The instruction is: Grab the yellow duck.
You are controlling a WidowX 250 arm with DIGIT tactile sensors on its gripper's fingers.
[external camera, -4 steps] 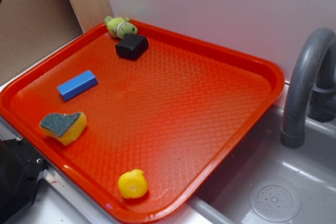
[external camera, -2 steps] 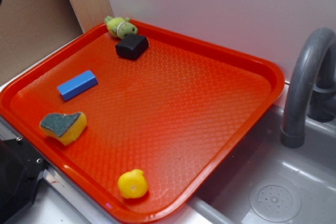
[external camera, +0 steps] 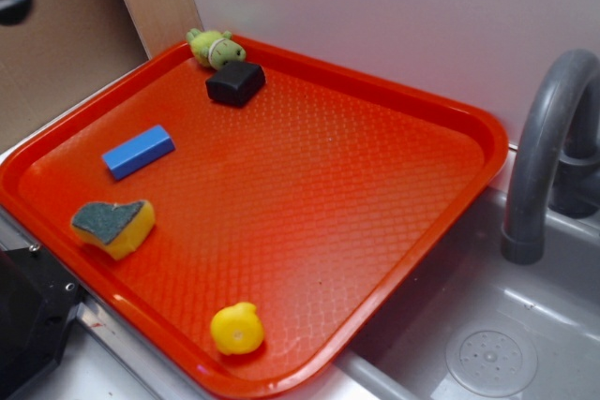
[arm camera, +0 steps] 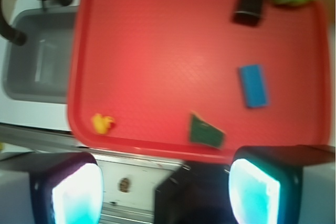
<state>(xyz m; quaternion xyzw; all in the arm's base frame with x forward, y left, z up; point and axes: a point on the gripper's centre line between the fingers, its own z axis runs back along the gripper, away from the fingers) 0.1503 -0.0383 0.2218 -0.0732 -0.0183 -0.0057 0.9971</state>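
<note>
- The yellow duck [external camera: 236, 328] sits alone at the near edge of the red tray [external camera: 394, 100], by the corner closest to the sink [external camera: 525, 344].
- It looks light, glossy and probably squashy; a grip across its rounded body seems safest, since slick sides could slip.
- The gripper [arm camera: 165, 190] hangs high, fingers spread wide and empty.
- The sponge [external camera: 113, 226], blue block [external camera: 138, 151], black block [external camera: 234, 82] and green plush toy [external camera: 215, 47] lie well apart; nothing blocks the approach.

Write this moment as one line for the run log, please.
stage: approach | pincer: open, high above tray, holding nothing | duck: untouched, near tray's front edge | sponge: left of duck
</note>
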